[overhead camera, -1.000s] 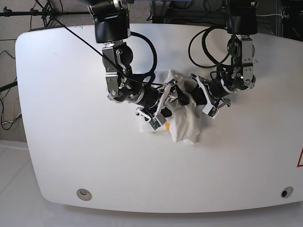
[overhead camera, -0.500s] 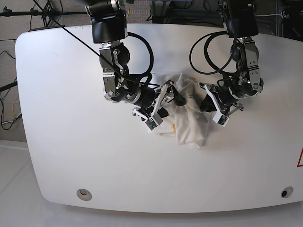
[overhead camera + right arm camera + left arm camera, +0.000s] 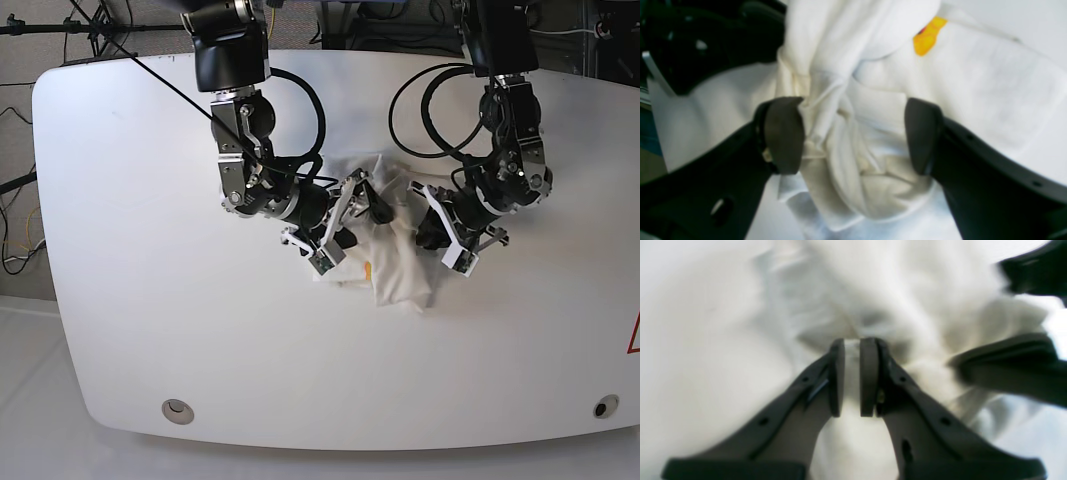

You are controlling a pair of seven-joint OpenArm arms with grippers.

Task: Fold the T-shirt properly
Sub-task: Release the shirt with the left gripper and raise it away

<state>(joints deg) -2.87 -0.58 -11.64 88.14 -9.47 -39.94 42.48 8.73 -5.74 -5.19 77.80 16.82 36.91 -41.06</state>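
The white T-shirt [image 3: 400,272] lies crumpled in a heap at the middle of the table, with a scrap of yellow print [image 3: 927,36] showing. My left gripper [image 3: 851,344] is shut on a thin fold of the T-shirt [image 3: 907,290]; in the base view this left gripper [image 3: 432,232] sits at the heap's right side. My right gripper [image 3: 853,133] stands open, its fingers [image 3: 785,133] either side of a twisted bunch of cloth. In the base view the right gripper [image 3: 356,212] is over the heap's left side. The neck tag is hidden.
The white table [image 3: 150,250] has a rounded front edge with two round holes [image 3: 178,409] near it. Black cables [image 3: 300,110] loop above the back of the table. A red mark [image 3: 634,335] shows at the right edge.
The arm on the base view's right has swung its gripper outward to the right and slightly forward, pulling cloth with it. The heap has spread a little to the right.
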